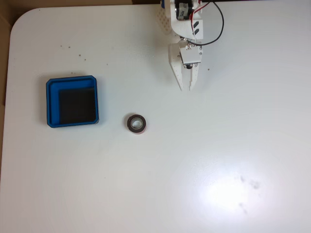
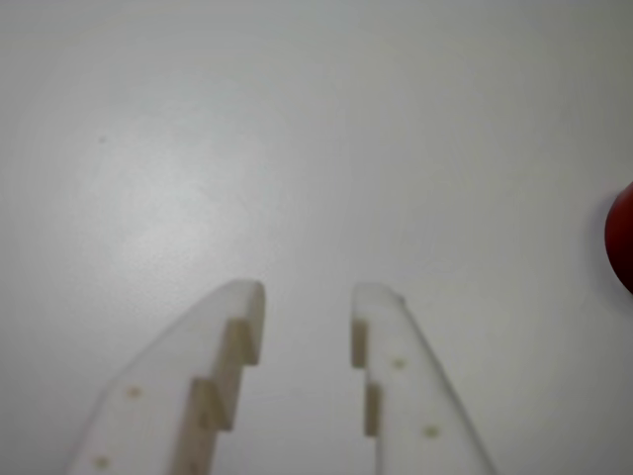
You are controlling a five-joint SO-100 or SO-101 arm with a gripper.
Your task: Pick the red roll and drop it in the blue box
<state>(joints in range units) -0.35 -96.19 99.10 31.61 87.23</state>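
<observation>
White table [image 1: 194, 170], red roll [image 1: 136, 124] unobstructed

Setting: benchtop robotics test area, lab or hobby workspace. Evidence: plain white rounded-corner tabletop [image 1: 160, 184], lightly speckled with small dark marks; white 3D-printed-looking plastic robot arm [image 1: 187, 29] with exposed red and black wiring [image 1: 216, 22]. Brown floor strip [image 1: 4, 43] at overhead view's left edge.
</observation>
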